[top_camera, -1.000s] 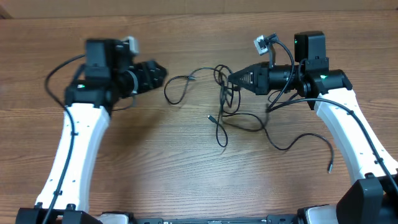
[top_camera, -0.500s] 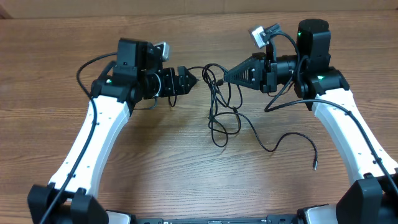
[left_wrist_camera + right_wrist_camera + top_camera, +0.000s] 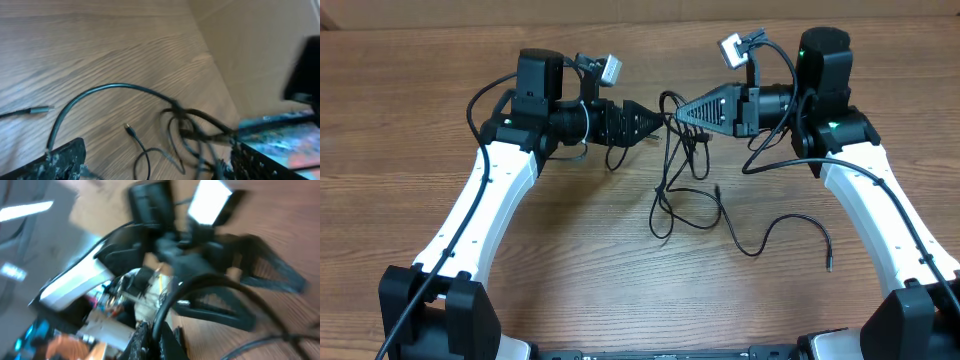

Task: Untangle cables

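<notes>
Overhead: both arms reach inward over the wooden table (image 3: 570,270), and their tips nearly meet at far centre. The cables (image 3: 670,108) bunch in a tangle right between the two tips. Below it, loose loops trail toward the near side. One long strand (image 3: 750,251) curves off to the right, its end lying apart from the rest near the right arm. Left gripper (image 3: 651,120): the wrist view shows this left gripper (image 3: 157,152) with fingers (image 3: 62,160) spread wide and nothing clamped. One cord (image 3: 115,86) arcs from beside the left-hand finger to the tangle ahead; contact with that finger cannot be told. A silver plug tip (image 3: 42,109) lies on the wood to the left. Right gripper (image 3: 682,113): the wrist view is badly blurred. Its fingers (image 3: 141,341) sit close together with a black cord rising from between them, so it reads as clamped on the cables.
</notes>
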Controlling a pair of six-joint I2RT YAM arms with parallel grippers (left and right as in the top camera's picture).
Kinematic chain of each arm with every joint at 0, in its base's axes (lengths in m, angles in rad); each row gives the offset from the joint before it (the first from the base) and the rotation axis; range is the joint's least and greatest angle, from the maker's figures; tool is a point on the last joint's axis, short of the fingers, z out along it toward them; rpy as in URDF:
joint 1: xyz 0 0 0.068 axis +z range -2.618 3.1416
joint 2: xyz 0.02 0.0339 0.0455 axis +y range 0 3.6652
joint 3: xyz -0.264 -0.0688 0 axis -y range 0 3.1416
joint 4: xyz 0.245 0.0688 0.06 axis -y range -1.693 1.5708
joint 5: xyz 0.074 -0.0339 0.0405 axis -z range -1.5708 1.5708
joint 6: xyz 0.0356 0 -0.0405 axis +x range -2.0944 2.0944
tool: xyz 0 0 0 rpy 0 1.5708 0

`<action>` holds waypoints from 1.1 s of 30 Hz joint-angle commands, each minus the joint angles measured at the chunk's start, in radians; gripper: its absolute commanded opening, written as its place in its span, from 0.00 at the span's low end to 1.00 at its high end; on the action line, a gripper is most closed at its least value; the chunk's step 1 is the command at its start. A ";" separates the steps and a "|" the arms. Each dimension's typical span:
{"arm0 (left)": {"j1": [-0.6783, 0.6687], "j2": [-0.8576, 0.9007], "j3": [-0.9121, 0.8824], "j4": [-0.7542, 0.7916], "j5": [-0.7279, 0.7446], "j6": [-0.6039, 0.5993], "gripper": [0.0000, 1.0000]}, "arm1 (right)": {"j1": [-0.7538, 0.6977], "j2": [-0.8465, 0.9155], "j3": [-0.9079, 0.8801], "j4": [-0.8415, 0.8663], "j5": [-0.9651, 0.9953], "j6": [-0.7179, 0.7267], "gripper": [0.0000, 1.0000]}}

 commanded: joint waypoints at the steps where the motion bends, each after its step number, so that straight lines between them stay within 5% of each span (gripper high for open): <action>1: -0.009 0.006 0.022 0.035 0.124 0.035 0.91 | 0.005 -0.007 0.005 -0.048 0.175 0.018 0.04; 10: -0.008 0.006 0.022 0.053 0.128 0.032 0.96 | 0.049 -0.007 0.005 0.069 0.067 0.023 0.04; 16: -0.008 0.006 0.022 0.179 0.085 -0.004 0.86 | 0.113 -0.007 0.005 0.076 0.038 0.023 0.04; 18: -0.006 0.006 0.022 0.227 0.068 -0.029 0.75 | 0.115 -0.007 0.005 0.075 0.039 0.023 0.04; 24: 0.002 0.006 0.022 0.272 0.061 -0.048 0.06 | 0.081 -0.007 0.005 0.044 0.088 0.022 0.04; 33: 0.071 -0.023 0.023 0.283 0.100 -0.092 0.04 | -0.009 -0.006 0.005 -0.438 0.896 -0.004 0.08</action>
